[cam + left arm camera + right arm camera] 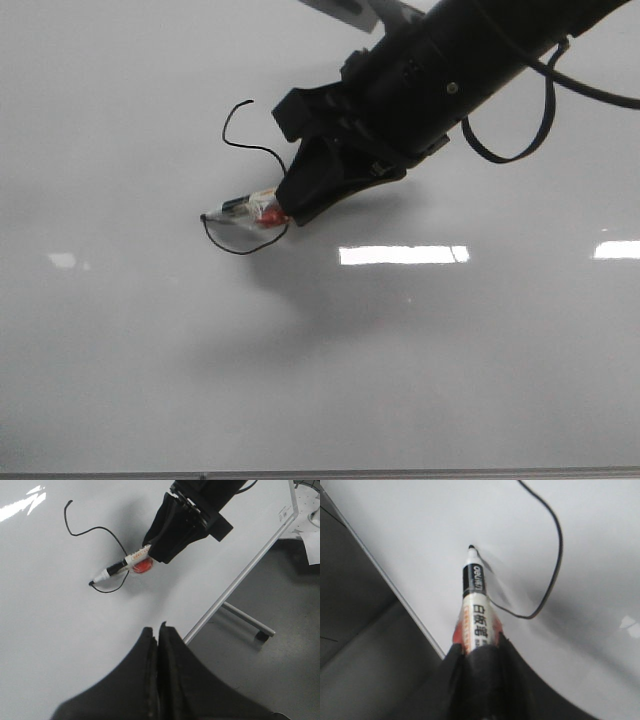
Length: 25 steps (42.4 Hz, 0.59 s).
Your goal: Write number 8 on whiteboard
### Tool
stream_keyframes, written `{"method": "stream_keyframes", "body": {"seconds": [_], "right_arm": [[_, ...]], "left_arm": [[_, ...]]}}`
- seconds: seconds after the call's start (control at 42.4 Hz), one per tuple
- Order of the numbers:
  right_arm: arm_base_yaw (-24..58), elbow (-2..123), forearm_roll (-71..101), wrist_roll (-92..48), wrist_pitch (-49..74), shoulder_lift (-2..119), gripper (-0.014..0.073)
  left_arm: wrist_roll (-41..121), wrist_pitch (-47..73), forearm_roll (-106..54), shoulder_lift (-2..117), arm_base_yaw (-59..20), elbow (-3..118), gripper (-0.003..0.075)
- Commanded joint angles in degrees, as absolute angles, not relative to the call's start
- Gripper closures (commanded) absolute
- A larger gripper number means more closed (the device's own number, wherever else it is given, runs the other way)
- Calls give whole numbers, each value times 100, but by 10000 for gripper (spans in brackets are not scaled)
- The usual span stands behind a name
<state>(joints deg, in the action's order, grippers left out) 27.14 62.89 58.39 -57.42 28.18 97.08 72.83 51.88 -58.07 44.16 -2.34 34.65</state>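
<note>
The whiteboard (120,380) fills the front view, giving a flat writing face. The right gripper (292,212) is clamped on the marker (122,566), angled so the tip touches the board. The left gripper (159,630) has its fingers pressed together, empty, parked clear of the stroke. The number 8 (250,150) is unfinished: an open S-shaped curve, its line ending at the tip, both loops unclosed
</note>
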Motion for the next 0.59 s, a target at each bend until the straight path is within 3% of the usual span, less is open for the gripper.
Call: {"method": "stream_keyframes", "body": {"seconds": [0.0,0.378,0.567], "right_arm": [[2589,6466,6042,-5723,2610,9357,652],[1667,6219,6003,-5723,2731,8671,652],[1742,6515,6003,-5723,2734,8664,652]], "left_arm": [[7288,5065,-6177,4407,-225,3611,741],[7288,5065,-6177,4407,-225,3611,741],[7288,5065,-6177,4407,-225,3611,741]]}}
